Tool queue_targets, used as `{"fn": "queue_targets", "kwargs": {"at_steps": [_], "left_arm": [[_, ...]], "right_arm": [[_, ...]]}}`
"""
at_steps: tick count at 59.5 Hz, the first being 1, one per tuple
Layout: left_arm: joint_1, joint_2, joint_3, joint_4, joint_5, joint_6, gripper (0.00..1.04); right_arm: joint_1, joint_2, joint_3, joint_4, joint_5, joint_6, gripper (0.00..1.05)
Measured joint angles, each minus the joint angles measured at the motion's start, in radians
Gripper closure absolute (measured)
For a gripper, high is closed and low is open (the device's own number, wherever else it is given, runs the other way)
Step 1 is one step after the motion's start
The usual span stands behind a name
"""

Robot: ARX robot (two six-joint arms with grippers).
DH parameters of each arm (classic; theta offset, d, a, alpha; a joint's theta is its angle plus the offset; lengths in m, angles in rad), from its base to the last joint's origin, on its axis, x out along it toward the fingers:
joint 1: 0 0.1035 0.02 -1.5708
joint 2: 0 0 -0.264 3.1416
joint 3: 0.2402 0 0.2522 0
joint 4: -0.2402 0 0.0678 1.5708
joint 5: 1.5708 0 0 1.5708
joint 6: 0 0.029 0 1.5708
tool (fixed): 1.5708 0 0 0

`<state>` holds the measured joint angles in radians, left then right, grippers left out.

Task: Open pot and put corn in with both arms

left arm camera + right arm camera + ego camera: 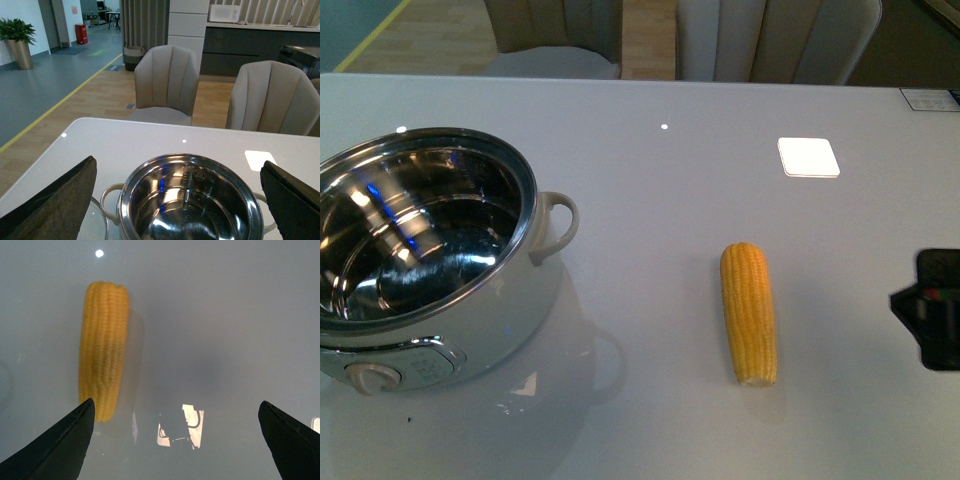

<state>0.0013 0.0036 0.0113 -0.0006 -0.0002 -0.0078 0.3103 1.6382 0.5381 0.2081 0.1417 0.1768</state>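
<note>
The pot point(425, 260) stands at the table's left with no lid on it, and its shiny steel inside shows empty. Its loop handle point(558, 226) points toward the corn. The corn point(748, 312) lies flat on the table right of the middle, lengthwise toward me. My right gripper point(928, 308) shows at the right edge, apart from the corn. In the right wrist view that gripper point(176, 404) is open above bare table, with the corn point(104, 347) off to one finger's side. My left gripper point(178, 165) is open, with the pot point(187, 200) below and between its fingers.
A curved glass edge point(99, 225), seemingly a lid, lies beside the pot in the left wrist view. A bright white square point(808, 157) shows on the table behind the corn. Two padded chairs point(167, 82) stand beyond the table's far edge.
</note>
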Motion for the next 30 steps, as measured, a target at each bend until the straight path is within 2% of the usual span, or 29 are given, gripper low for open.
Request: {"fn": "queue_targets", "kwargs": {"at_steps": [11,30], "left_arm": [[0.0,0.0,0.0,0.0,0.0,0.0,0.07],[0.0,0.0,0.0,0.0,0.0,0.0,0.07]], "right_arm": [[0.043,0.192,0.098,0.077,-0.033,0.012,0.09],[0.056,0.438,0.222,0.151,-0.056,0.013,0.09]]}}
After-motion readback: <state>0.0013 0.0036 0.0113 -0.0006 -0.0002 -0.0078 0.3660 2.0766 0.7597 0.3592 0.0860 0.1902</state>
